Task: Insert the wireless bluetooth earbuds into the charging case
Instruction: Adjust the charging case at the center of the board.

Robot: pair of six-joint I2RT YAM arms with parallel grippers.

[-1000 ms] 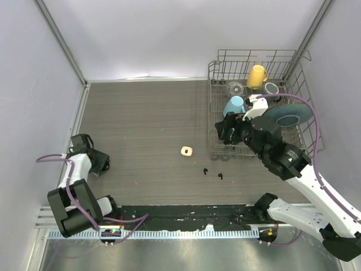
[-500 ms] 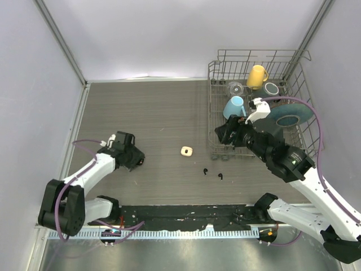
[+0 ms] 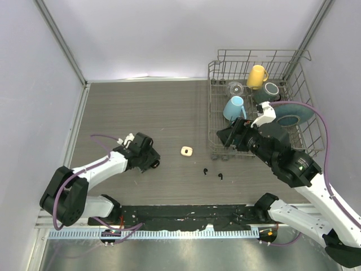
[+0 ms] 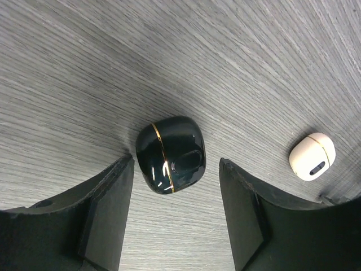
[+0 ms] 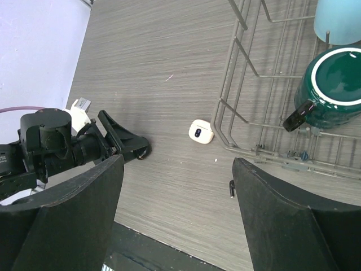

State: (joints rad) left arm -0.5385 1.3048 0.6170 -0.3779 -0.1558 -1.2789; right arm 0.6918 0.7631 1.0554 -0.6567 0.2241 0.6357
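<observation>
Left hand [image 3: 150,162] low over the wood-grain surface [image 3: 146,113], its fingers [image 4: 107,209] spread; black charging case [image 4: 171,154], closed, with a gold seam line, lies on the surface between them with a gap on each side, not gripped; cream charging case [image 4: 312,156], closed, lies near it on the surface; one black earbud [image 3: 204,170] and a second black earbud [image 3: 220,176] lie loose on the surface, outside both cases, just before the dish rack [image 3: 210,107]; right hand [image 3: 224,137] spread wide, nothing between its fingers, held over the rack's near-left corner; rack carries a yellow mug [image 3: 257,75], a light-blue mug [image 3: 234,106] and a teal mug [image 5: 333,84].
</observation>
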